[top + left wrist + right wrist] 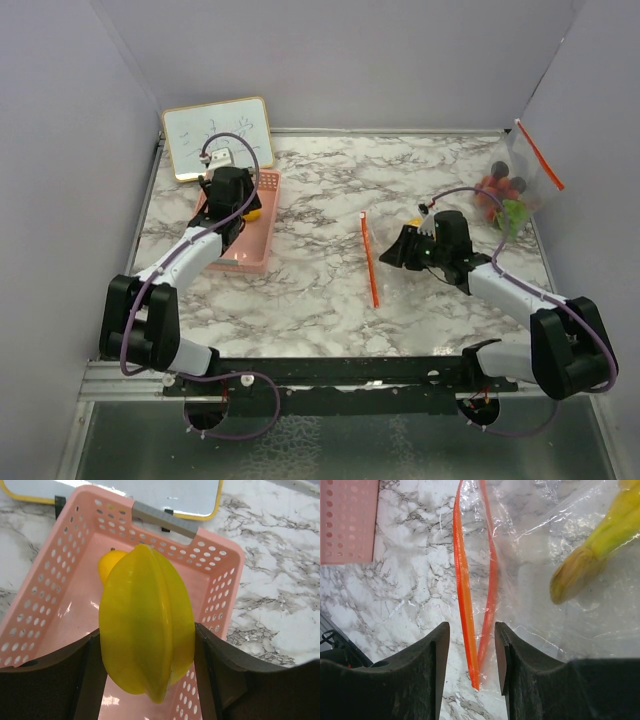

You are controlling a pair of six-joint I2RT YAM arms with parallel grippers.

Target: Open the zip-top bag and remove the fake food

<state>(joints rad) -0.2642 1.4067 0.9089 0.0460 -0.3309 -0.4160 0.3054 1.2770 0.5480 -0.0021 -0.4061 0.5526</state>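
Legible text — none. Whiteboard [217, 137], yellow-framed, at the far left of the tabletop [320, 200]: faint handwritten marks — too small to read.

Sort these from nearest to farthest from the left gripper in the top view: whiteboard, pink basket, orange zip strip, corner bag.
1. Pink basket, right under the left gripper.
2. Whiteboard, just behind it.
3. Orange zip strip, mid-table.
4. Corner bag, far right.
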